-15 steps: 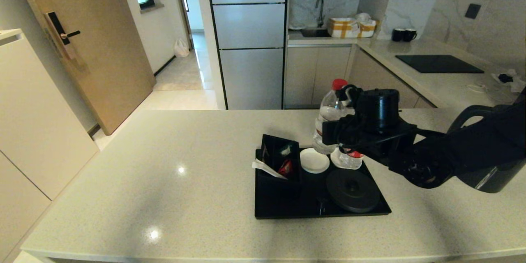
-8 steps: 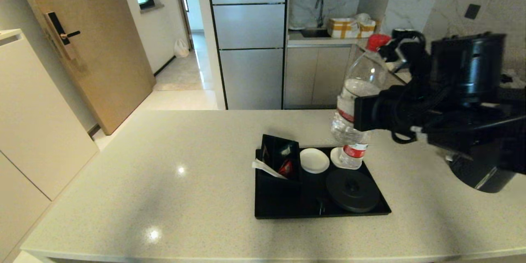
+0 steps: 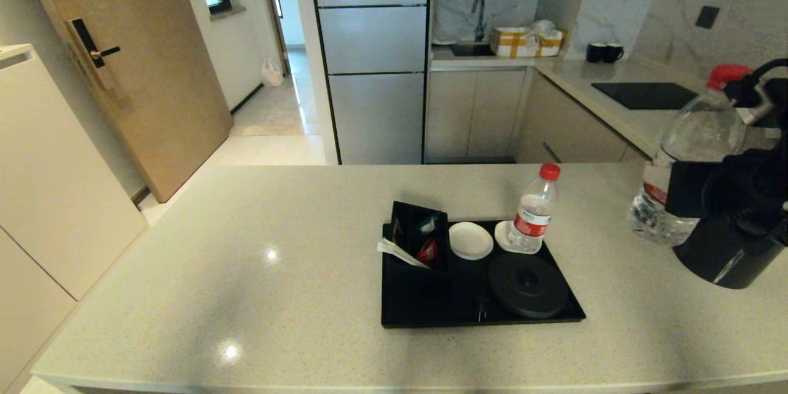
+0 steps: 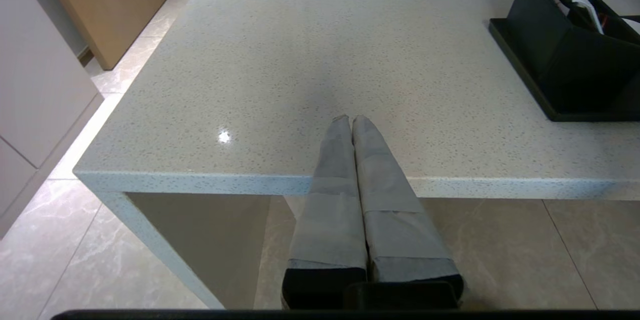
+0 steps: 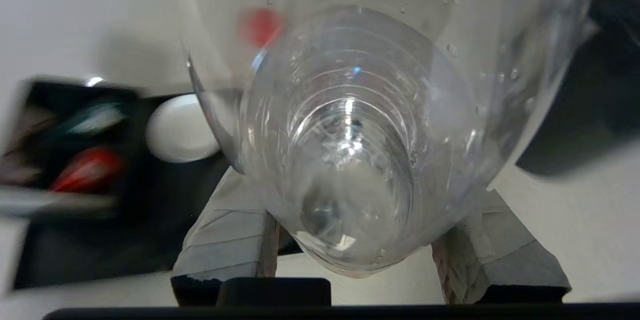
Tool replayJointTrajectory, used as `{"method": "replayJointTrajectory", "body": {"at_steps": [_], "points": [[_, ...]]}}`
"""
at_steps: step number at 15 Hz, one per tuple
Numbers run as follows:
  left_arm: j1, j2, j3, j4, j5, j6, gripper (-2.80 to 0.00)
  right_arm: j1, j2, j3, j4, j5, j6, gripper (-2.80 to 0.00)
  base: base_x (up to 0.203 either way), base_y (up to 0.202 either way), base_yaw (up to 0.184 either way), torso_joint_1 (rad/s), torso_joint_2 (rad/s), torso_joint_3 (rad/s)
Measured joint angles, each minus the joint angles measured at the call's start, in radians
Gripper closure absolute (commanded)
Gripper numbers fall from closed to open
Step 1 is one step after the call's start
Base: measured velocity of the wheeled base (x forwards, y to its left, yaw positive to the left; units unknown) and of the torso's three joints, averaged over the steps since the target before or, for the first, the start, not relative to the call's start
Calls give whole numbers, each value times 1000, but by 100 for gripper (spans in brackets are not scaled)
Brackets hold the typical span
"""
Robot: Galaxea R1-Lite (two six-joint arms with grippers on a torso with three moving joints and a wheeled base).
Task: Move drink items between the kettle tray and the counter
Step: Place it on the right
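Observation:
My right gripper [image 3: 680, 197] is shut on a clear water bottle [image 3: 689, 141] with a red cap, held in the air at the far right, above the counter [image 3: 246, 271] and in front of the dark kettle [image 3: 732, 258]. In the right wrist view the bottle's body [image 5: 350, 135] fills the space between both grey pads [image 5: 225, 235]. A second bottle [image 3: 534, 212] stands upright on a white coaster at the back of the black kettle tray [image 3: 431, 311], behind the round kettle base [image 3: 528, 283]. My left gripper [image 4: 351, 119] is shut and empty, parked over the counter's near edge.
A black box of sachets [image 3: 418, 237] stands at the tray's back left, beside a bare white coaster [image 3: 471, 240]. A black cooktop panel [image 3: 646, 95] lies on the far side counter. The counter's near edge [image 4: 200, 182] drops to a tiled floor.
My right arm has carried the bottle up and to the right, from over the tray's back to the far right by the kettle. The second bottle on the tray is now uncovered.

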Motion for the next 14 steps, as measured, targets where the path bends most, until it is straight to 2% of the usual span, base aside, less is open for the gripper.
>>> {"method": "replayJointTrajectory", "body": {"at_steps": [6, 11, 14], "points": [[0, 0, 0, -1, 0, 0, 0, -305, 87, 143, -242, 63, 17, 0, 0, 0, 0, 0, 0, 0], [0, 0, 0, -1, 0, 0, 0, -559, 191, 189, -293, 70, 58, 0, 0, 0, 0, 0, 0, 0], [0, 0, 0, -1, 0, 0, 0, -661, 239, 245, -339, 70, 63, 0, 0, 0, 0, 0, 0, 0]]}}
